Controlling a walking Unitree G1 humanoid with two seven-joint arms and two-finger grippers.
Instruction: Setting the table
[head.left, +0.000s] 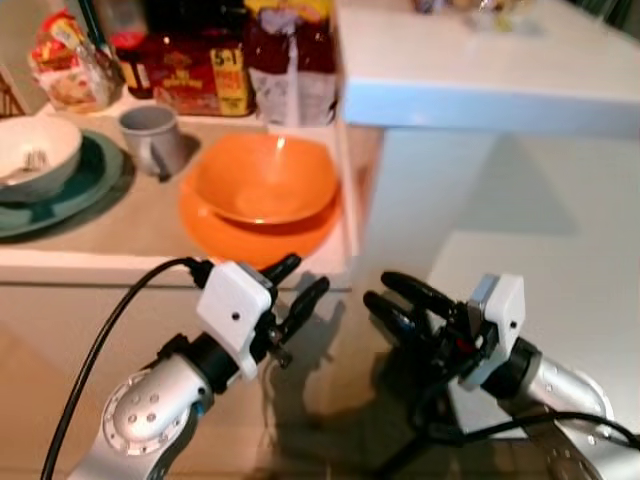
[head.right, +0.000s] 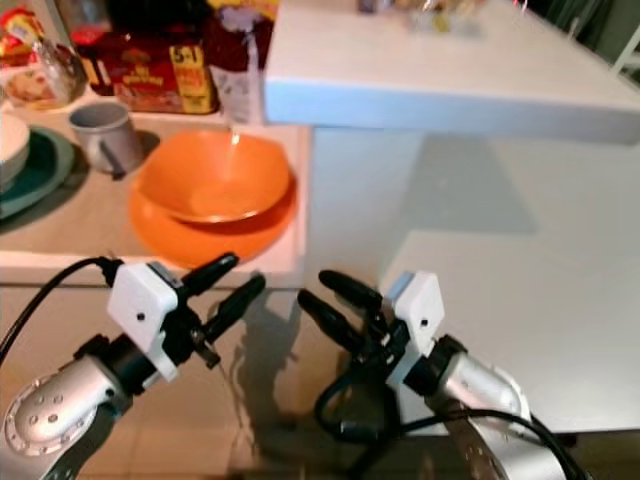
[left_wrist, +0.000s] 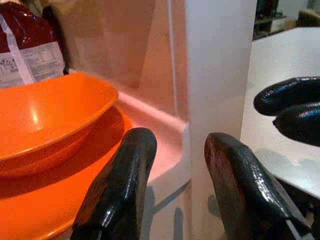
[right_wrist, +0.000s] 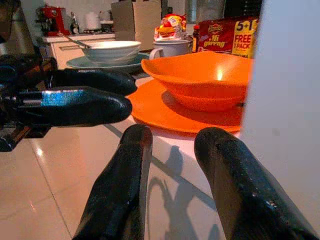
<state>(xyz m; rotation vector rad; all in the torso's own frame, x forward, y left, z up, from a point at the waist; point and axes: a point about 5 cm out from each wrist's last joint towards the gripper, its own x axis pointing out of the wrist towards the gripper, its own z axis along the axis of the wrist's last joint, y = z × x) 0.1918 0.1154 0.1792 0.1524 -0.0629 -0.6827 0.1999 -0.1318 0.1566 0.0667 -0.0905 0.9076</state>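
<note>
Facing: counter (head.left: 120, 225) ahead, table (head.left: 560, 280) to the right.
Plate (head.left: 300, 235): lying at the counter's near edge, carrying the bowl (head.left: 262, 178).
Left gripper (head.left: 292, 290): hovering parted and empty just below the plate, nearer.
Right gripper (head.left: 392, 295): hovering parted and empty, farther right.

White table (head.right: 520, 260): broad, matte, glossless top. Raised white slab (head.left: 480, 70) stands above its far edge, casting grey shadow onto it. Beige counter (head.left: 120, 225) adjoins the table's left side. Glossy pale tiled floor (head.left: 40, 380) lies below the counter front (reflections visible). Warm indoor light.
</note>
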